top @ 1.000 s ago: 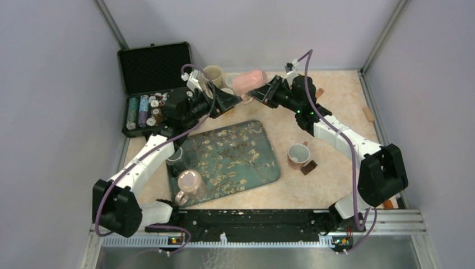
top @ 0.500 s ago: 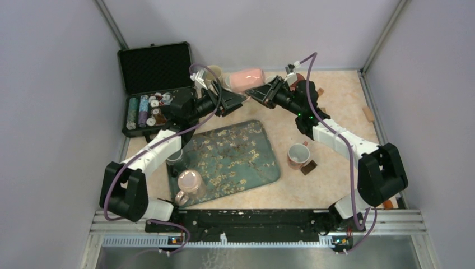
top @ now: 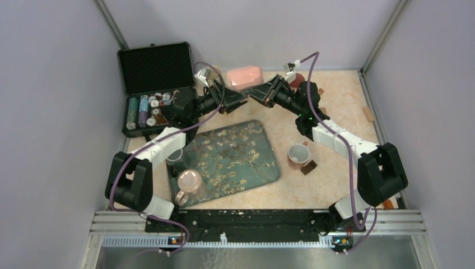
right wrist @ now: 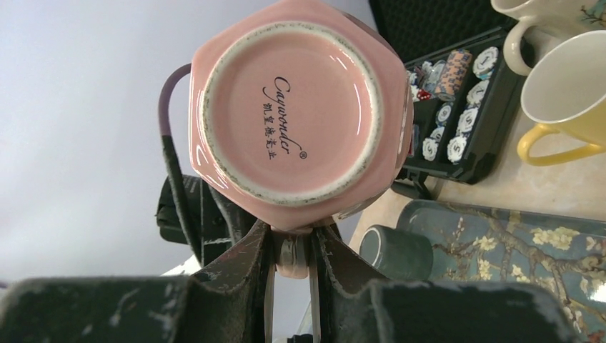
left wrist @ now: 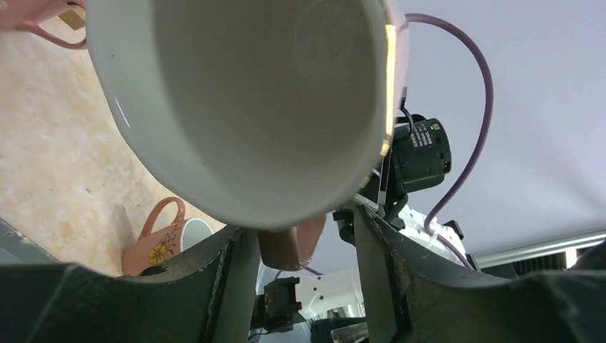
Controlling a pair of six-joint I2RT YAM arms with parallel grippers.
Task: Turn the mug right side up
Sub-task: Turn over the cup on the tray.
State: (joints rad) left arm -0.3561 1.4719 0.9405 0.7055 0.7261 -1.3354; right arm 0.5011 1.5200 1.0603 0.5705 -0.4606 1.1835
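Pink mug [top: 245, 77] aloft sideways, upper centre. Right hand [right wrist: 291, 239] clamps its handle [right wrist: 289, 263]; left hand [left wrist: 300, 230] half-wide at rim [left wrist: 286, 218].

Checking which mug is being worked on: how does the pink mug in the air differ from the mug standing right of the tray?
The pink mug lies sideways in the air, the right gripper shut on its handle; the standing mug sits mouth-up on the table, untouched. The pink mug is pale pink; the standing mug is darker salmon. Both have handles and pale insides.
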